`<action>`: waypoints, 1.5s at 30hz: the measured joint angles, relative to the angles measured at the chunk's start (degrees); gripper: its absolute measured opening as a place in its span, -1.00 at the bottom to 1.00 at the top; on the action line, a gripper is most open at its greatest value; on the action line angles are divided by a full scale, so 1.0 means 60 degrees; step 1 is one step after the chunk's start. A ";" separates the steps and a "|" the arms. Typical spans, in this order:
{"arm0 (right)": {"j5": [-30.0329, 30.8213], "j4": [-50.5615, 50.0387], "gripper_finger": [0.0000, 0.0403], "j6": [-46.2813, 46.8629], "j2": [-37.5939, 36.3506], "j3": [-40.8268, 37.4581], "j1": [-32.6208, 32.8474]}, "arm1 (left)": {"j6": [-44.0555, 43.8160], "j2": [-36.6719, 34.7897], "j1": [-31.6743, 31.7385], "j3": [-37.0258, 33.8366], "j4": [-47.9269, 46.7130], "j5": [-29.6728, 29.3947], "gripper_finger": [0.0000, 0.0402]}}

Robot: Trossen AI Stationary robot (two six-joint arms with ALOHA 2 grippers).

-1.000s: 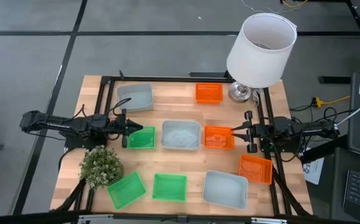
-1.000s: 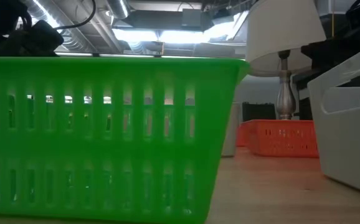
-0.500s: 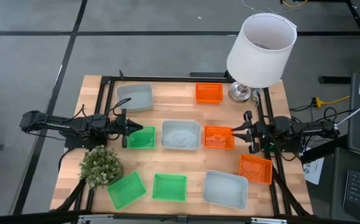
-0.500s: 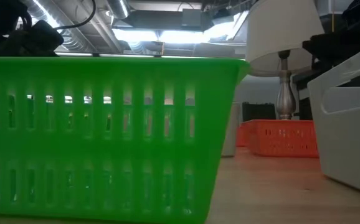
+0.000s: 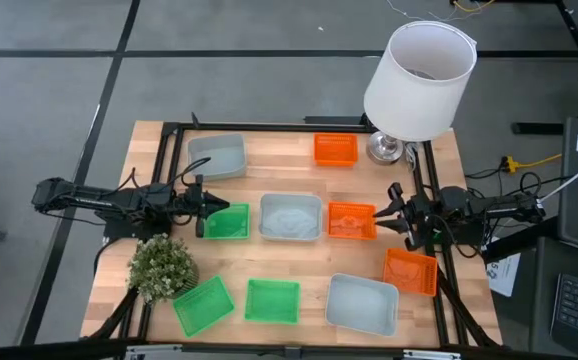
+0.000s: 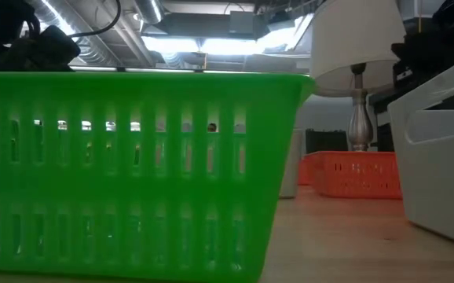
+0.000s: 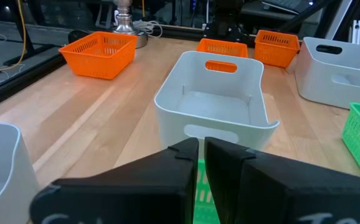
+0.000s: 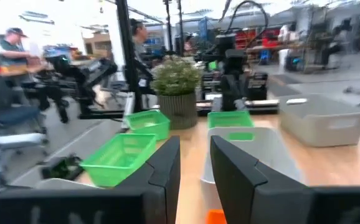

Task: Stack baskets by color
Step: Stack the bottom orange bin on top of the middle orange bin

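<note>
Nine baskets sit flat on the wooden table. The grey ones are at far left, centre and near right. The orange ones are at the far side, right of centre and near the right edge. The green ones are left of centre and near the front. My left gripper is shut, level, over the left rim of the green basket. My right gripper stands open, level, just right of the orange basket, holding nothing.
A white lampshade on a metal base stands at the far right corner. A bushy potted plant sits at the near left, close to my left arm. A black frame runs along the table's edges. People show beyond the table.
My right gripper has swung level, so it now points a somewhat different way; it has stayed in place and kept open. The baskets have not moved.
</note>
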 joint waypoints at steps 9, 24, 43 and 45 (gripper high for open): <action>-0.0559 0.0751 -0.55 -0.0212 -0.0004 -0.0001 0.1250 | 0.0000 0.0000 0.0000 -0.0003 0.0004 0.0004 -0.89; 0.1009 0.0402 -0.55 -0.0151 0.0004 0.0000 0.2349 | 0.0000 0.0000 0.0003 0.0000 0.0000 0.0000 -0.89; 0.1973 0.1328 -0.55 0.0197 0.0886 -0.0001 0.2592 | 0.0000 0.0001 0.0001 -0.0001 0.0001 0.0001 -0.89; 0.1869 0.1335 -0.55 0.0483 0.1095 0.0002 0.2592 | 0.0000 0.0000 0.0002 -0.0001 0.0000 0.0000 -0.89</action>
